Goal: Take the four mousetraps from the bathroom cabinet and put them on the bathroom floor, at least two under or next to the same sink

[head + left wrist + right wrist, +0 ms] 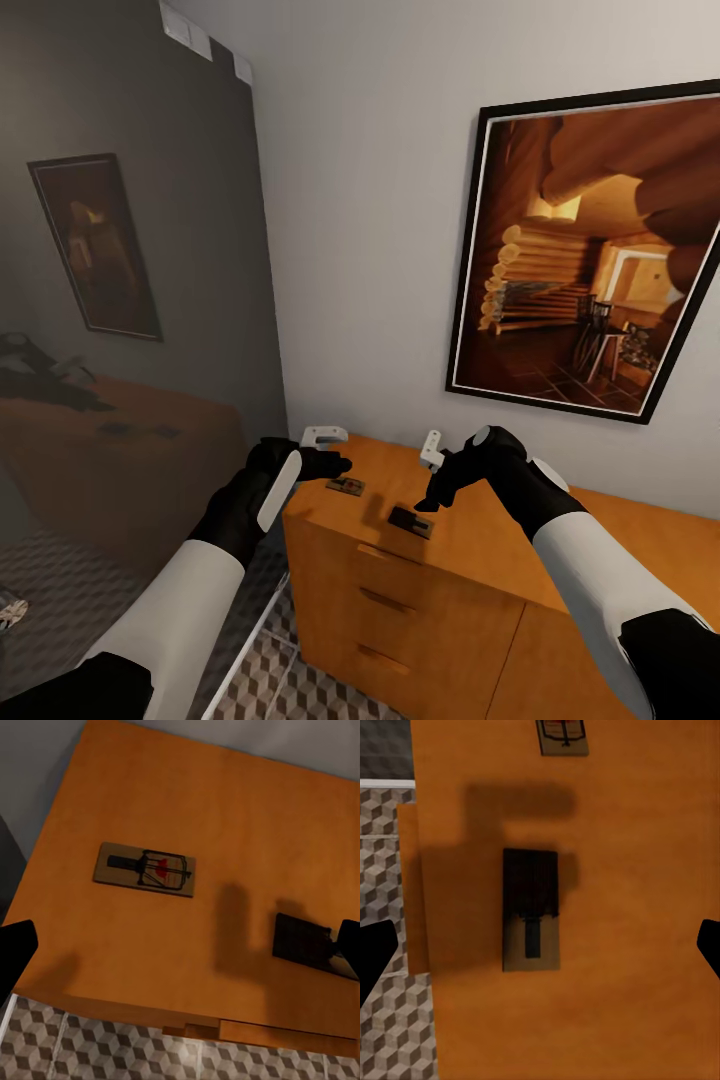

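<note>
While both claws are hovering spread over the cabinet (480, 560) | head: two mousetraps lying near its left corner, none on bathroom floor (300, 690) | left wrist: armed mousetrap (145, 868) ungrasped | right wrist: shadowed mousetrap (531, 909) centred between fingers, likely next.

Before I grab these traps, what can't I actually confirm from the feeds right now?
- Other two mousetraps: two traps lie on the cabinet top; more cannot be told.
- Near trap, head view: right gripper overlaps it.
- Near trap, right wrist view: shadowed, details unclear.
- Drawer contents: fronts closed.
</note>
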Available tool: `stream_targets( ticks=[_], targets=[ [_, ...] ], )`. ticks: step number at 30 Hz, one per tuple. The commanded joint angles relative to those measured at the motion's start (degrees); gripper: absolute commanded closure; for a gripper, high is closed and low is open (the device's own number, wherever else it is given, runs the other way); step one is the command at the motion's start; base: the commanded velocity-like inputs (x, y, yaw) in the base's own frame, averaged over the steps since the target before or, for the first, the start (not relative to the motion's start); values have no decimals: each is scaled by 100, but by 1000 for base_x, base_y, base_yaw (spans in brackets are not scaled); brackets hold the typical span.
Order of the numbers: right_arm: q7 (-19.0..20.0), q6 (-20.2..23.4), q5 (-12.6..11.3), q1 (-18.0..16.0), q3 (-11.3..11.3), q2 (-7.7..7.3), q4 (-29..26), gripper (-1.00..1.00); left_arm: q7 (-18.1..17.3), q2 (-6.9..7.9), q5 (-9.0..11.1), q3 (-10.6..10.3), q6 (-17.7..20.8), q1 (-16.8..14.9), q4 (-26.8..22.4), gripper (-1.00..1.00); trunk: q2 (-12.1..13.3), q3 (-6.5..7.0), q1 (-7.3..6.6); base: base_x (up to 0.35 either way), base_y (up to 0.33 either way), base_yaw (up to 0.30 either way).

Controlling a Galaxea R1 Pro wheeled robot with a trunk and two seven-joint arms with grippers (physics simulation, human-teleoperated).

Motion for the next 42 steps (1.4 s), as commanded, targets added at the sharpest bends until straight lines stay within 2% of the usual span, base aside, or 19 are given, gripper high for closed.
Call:
stream_targets(
  ticks=[1,42],
  targets=[
    [-4,-3,0,0,0,0,-1,-100,0,-1,0,0,-1,0,0,-100,0,0,0,0,0,45],
    [-2,-8,8,0,-1,7,-2,-100,-2,-8,0,-9,-2,0,0,-100,0,0,0,0,0,22]
  ],
)
